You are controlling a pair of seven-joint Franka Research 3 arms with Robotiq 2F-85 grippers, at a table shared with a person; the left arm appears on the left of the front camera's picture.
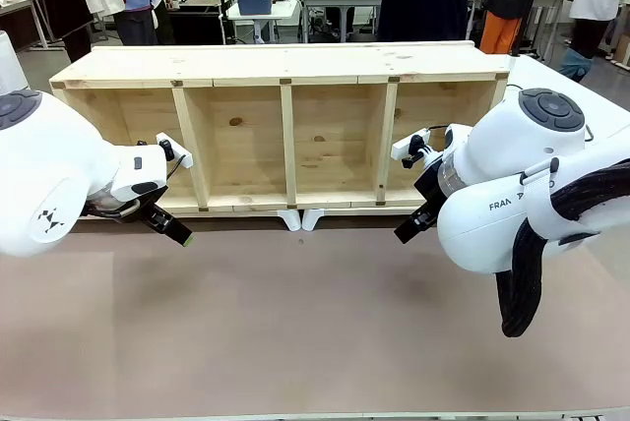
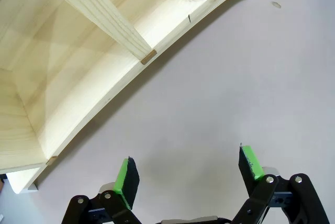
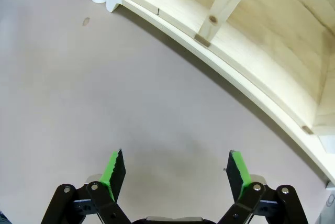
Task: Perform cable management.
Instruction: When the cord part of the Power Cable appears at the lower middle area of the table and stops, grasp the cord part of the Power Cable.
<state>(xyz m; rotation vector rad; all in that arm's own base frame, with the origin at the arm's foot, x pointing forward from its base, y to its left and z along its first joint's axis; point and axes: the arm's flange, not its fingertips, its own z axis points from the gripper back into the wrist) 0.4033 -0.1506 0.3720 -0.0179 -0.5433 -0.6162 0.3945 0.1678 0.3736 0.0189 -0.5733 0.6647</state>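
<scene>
Plainly, found the left gripper [image 2: 188, 169] with jaws spread wide, green pads [image 2: 127, 176] well apart and nothing between them but bare table [image 2: 235, 77]. Found the right gripper [image 3: 176, 167] spread likewise, clamped on nothing, hanging over the same dull mauve surface. Judged both to be held low and just in front of the wooden shelf unit [image 1: 295, 62], one toward each end and tilted down toward the tabletop. Probably done to leave the middle of the table free and keep each wrist camera on the working ground. Noted the shelf unit lying along the far part of the table, open side toward the robot. Counted three uprights splitting it into four bays, with a pair of small white feet [image 1: 291, 218] at mid-front touching the table. Could not place the cable: cannot tell whether lying behind the shelf unit, past a table edge, or in someone's keeping at the far side. Took care not to mistake for it the thick braided hose [image 1: 517, 273] looping down the right arm [image 1: 512, 175]. Judged the task as not yet begun, with open jaws suited to receiving or picking up. Lost the lower right corner of the right-hand bay behind the right arm. Could not see behind the shelf unit's back panel.
</scene>
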